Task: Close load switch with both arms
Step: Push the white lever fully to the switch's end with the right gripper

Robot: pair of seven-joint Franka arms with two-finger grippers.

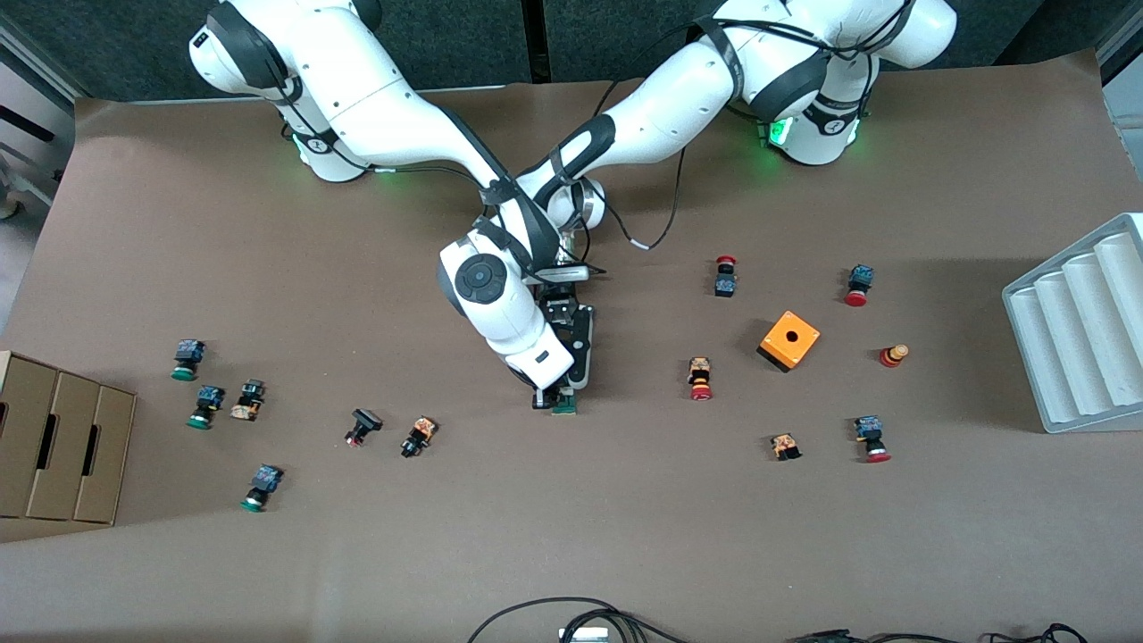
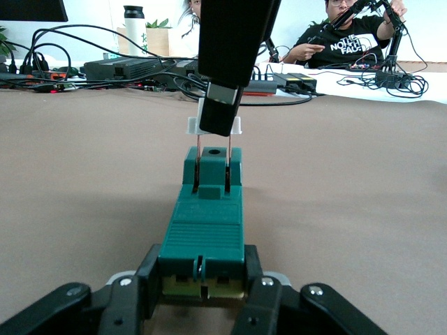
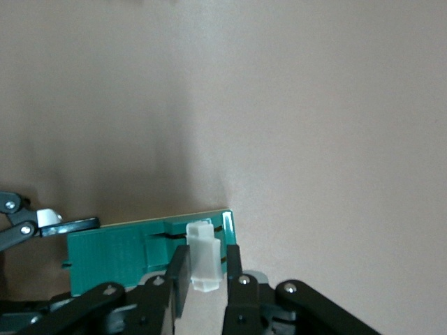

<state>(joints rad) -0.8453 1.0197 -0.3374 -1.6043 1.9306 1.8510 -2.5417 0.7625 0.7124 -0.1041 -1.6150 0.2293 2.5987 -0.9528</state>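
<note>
Two grippers meet at the load switch [image 1: 564,407], which lies flat near the middle of the table [image 1: 571,554], with bare brown surface all around it and a wide open stretch between it and the front edge. The left gripper [image 2: 202,293] is pressed against both sides of the switch's green body at one end. The right gripper [image 3: 206,269] comes down from above at the opposite end and pinches the white tab [image 3: 204,265], which stands up off the body.

Toward the right arm's end, the closest loose parts are a small black push button [image 1: 418,437] and a red-tipped one [image 1: 361,427], both well apart from the switch. Toward the left arm's end sit a red-capped button [image 1: 700,379] and the orange cube box [image 1: 789,340], also well clear. Nothing lies against the switch.
</note>
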